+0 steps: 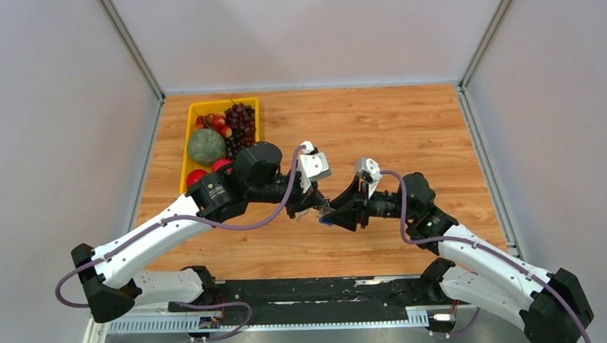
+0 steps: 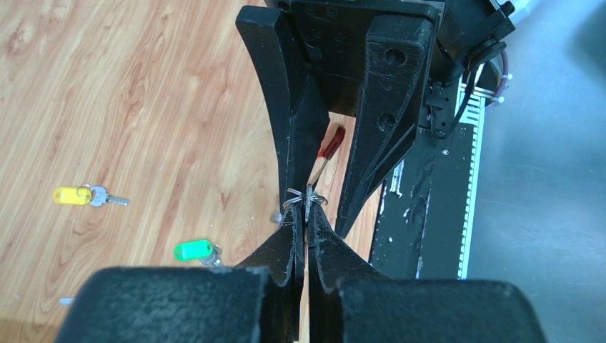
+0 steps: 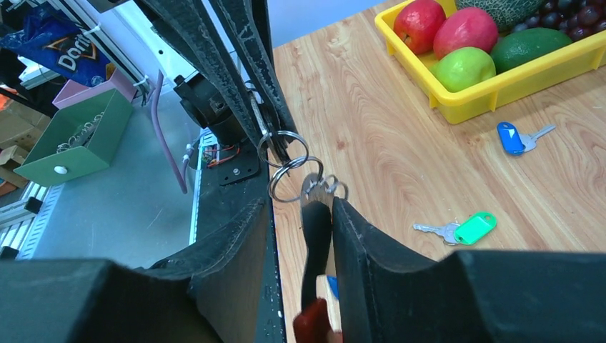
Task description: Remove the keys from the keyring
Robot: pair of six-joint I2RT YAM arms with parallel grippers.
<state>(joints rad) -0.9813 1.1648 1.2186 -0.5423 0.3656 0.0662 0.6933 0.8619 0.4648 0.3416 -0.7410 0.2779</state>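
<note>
The keyring (image 3: 315, 227), dark with a red band (image 2: 333, 141), is held edge-on above the table between my right gripper's (image 3: 304, 207) jaws. It lies against one finger (image 3: 371, 250), with a narrow gap to the other. My left gripper (image 2: 306, 214) is shut on a silver wire loop (image 2: 306, 197) at the keyring's edge, tip to tip with the right gripper (image 1: 333, 214). More loops (image 3: 286, 166) hang there. Loose on the table lie a yellow key (image 2: 75, 195), a green key (image 3: 473, 228), also in the left wrist view (image 2: 193, 250), and a blue key (image 3: 512, 137).
A yellow tray (image 1: 185, 157) of fruit stands at the back left and also shows in the right wrist view (image 3: 500, 89). The black rail (image 1: 313, 291) with both arm bases runs along the near edge. A green box (image 3: 71, 136) sits beyond the table edge.
</note>
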